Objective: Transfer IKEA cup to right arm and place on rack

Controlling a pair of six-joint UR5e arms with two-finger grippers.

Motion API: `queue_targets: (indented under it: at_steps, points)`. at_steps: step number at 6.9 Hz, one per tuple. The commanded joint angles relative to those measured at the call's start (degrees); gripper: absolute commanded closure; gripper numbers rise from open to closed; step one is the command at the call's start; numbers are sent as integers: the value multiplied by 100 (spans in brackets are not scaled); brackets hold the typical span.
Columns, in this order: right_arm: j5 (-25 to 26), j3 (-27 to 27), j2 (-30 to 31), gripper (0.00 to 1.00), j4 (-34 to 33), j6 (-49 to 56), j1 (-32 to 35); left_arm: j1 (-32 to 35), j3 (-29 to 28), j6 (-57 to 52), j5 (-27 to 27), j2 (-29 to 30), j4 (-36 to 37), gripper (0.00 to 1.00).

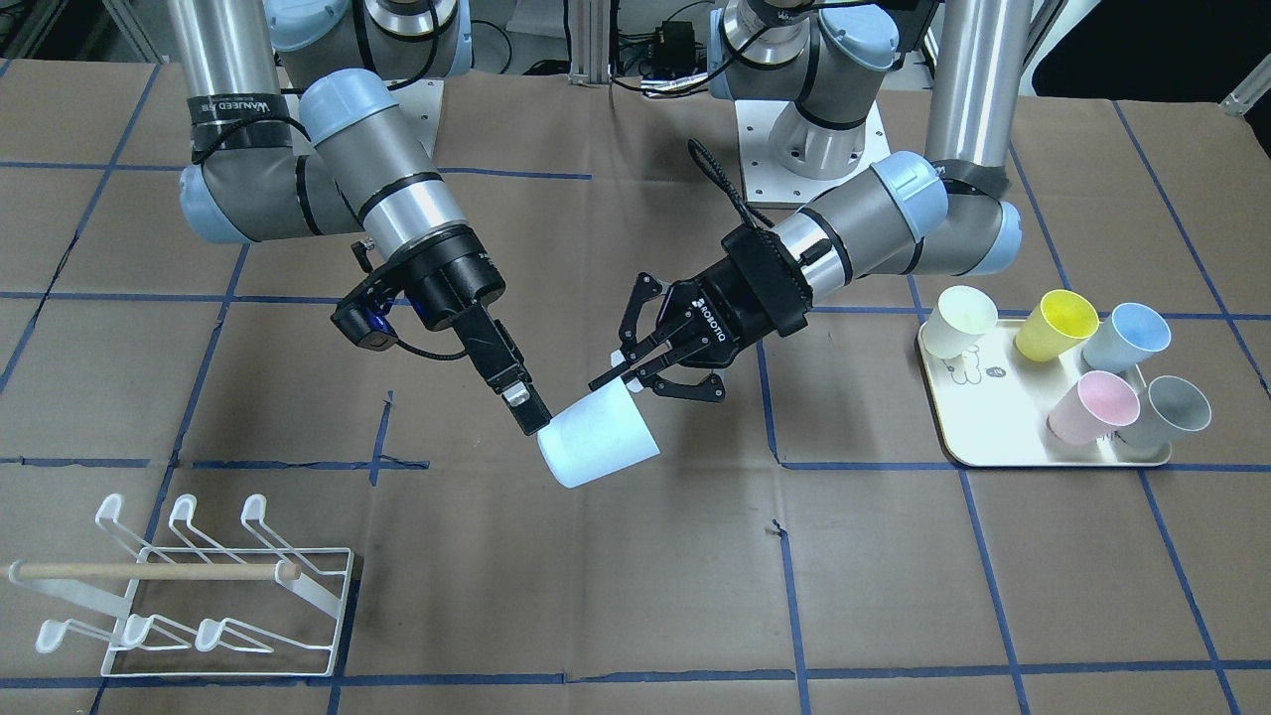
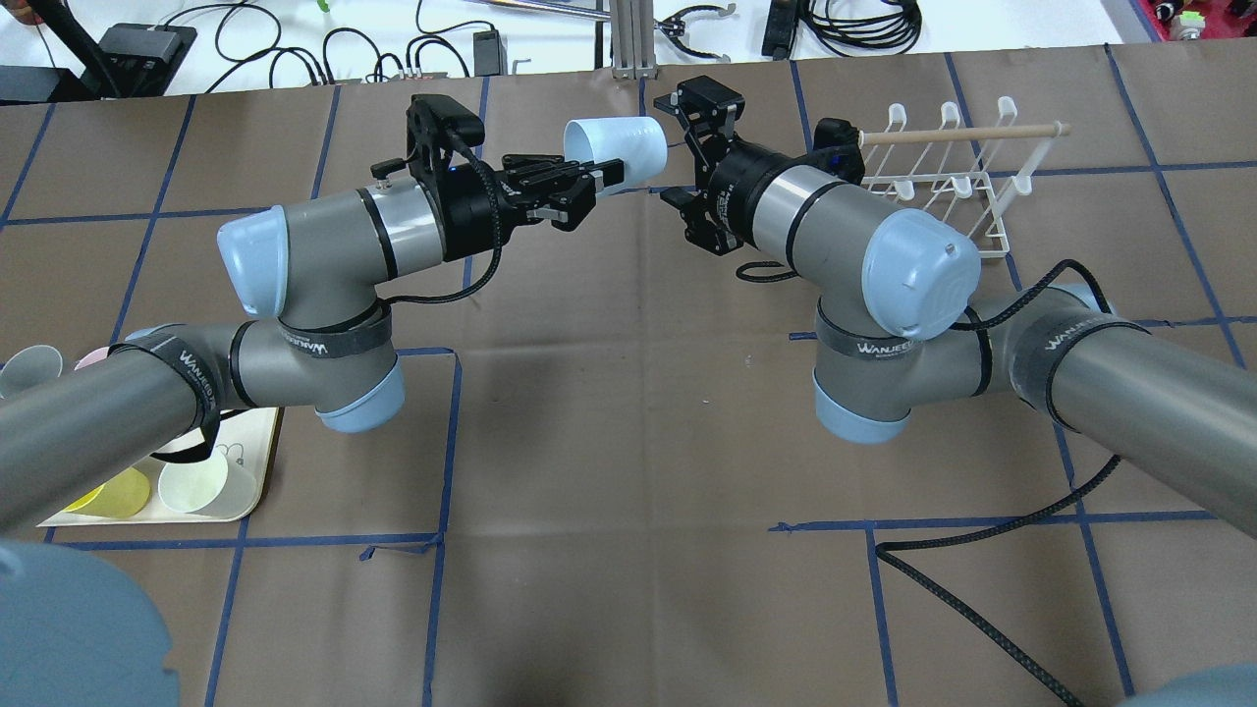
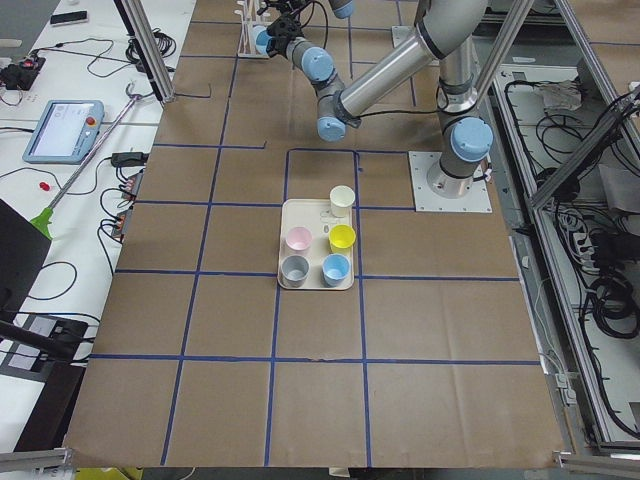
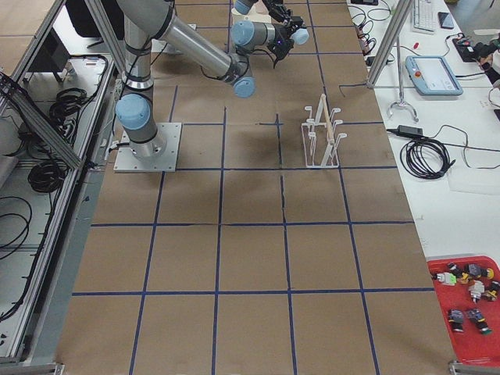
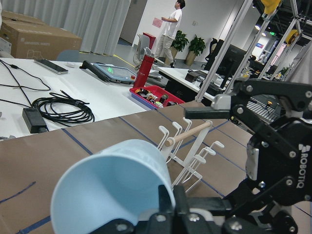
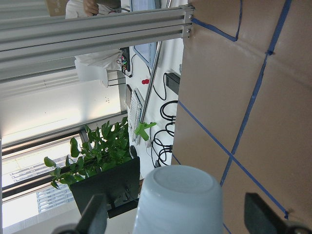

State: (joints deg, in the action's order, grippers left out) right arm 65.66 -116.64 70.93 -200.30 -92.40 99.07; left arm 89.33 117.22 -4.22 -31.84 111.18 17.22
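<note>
We see the left end effector (image 2: 601, 177) pinching the rim of the pale blue plastic cup (image 2: 624, 145), held sideways above the worktop (image 2: 628, 442). Its base points off to one side of the right end effector (image 2: 676, 149), whose fingers stand wide on either side of that base, not yet closed.

arms 2: left arm (image 1: 874, 214), right arm (image 1: 397, 199) | grippers 2: left gripper (image 2: 601, 177), right gripper (image 6: 175, 214) | cups 6: pale blue cup (image 1: 599, 437), cream cup (image 1: 961, 318), yellow cup (image 1: 1059, 324), blue cup (image 1: 1128, 336), pink cup (image 1: 1094, 407), grey cup (image 1: 1168, 409) | tray (image 1: 978, 437) 1 | rack (image 1: 328, 596) 1 w/ 6 prongs (image 1: 182, 508), 1 dowel (image 1: 149, 571) | table (image 1: 635, 596) 1
</note>
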Motion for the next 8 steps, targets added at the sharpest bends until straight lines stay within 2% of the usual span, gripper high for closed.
queue_targets:
  at_steps: [1,8]
  points:
    - [8,176,-167,0,-9,-24,86,5,3,0,20,-8,1,100]
    - [87,449,-422,1,0,-32,192,5,20,18,38,-26,1,100]
